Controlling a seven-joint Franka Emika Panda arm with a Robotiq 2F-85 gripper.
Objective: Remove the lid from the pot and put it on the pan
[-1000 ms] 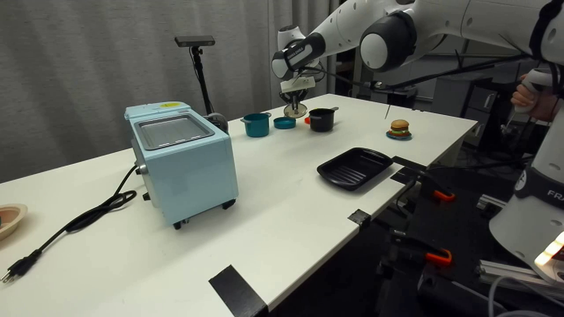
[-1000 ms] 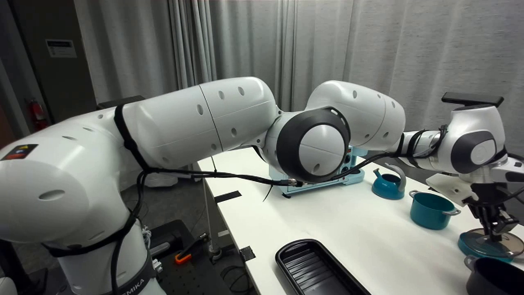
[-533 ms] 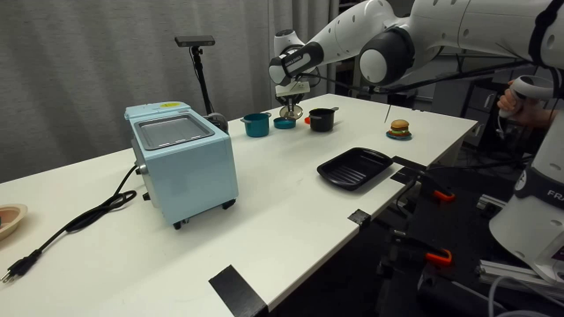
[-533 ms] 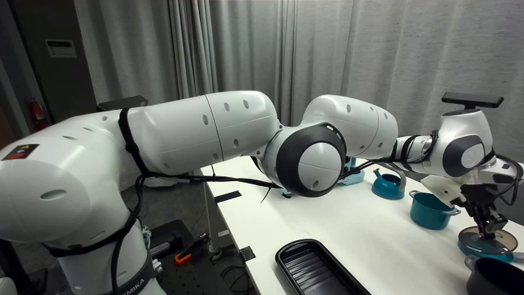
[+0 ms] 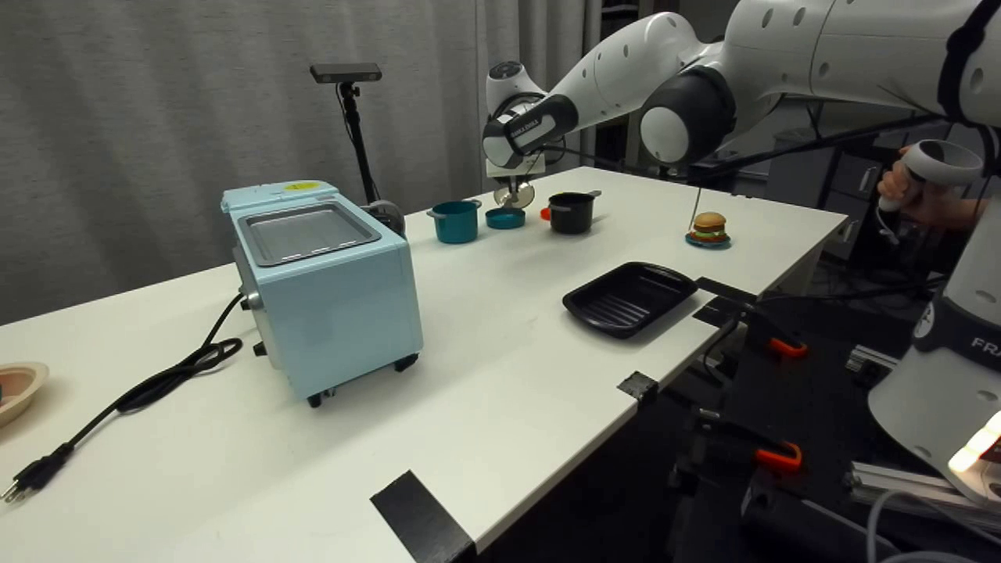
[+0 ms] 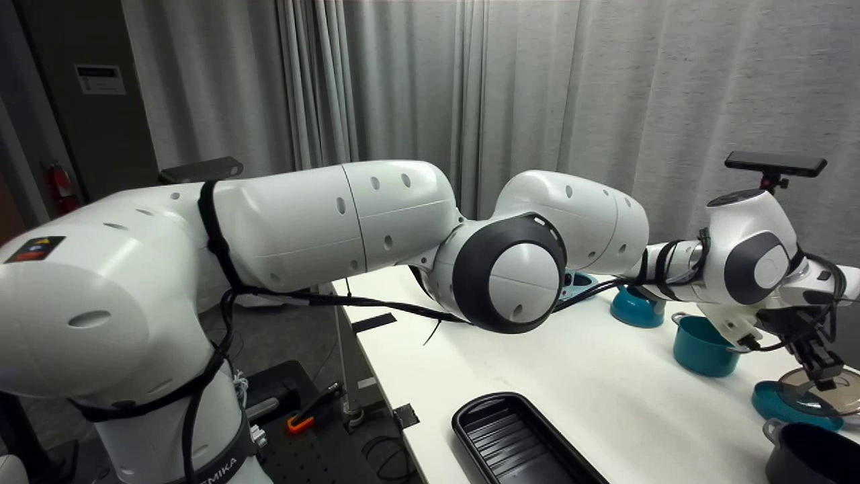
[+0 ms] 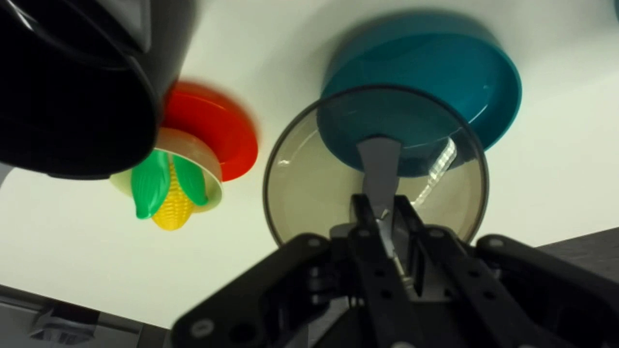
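Observation:
The lid (image 5: 522, 195) is round, see-through and brownish with a dark rim; it also shows in an exterior view (image 6: 848, 388) and the wrist view (image 7: 309, 193). My gripper (image 7: 380, 199) is shut on its grey handle and holds it tilted. The shallow teal pan (image 5: 505, 220) stands on the table and also shows in an exterior view (image 6: 772, 402) and the wrist view (image 7: 449, 67). The lid overlaps part of the pan; I cannot tell whether they touch. The uncovered black pot (image 5: 571, 215) stands beside the pan, also in the wrist view (image 7: 63, 111).
A teal pot (image 5: 456, 224) stands on the pan's far side from the black pot. A teal kettle (image 6: 635, 312) is beyond it. A red plate (image 7: 213, 130) and a bowl with toy corn (image 7: 171, 208) lie near the black pot. A black tray (image 5: 626, 301) and blue appliance (image 5: 344, 313) share the table.
The arm has moved sideways and the wrist has tilted. The lid, still held, has shifted slightly toward the table's back edge and is more tilted. The pan and pot have not moved.

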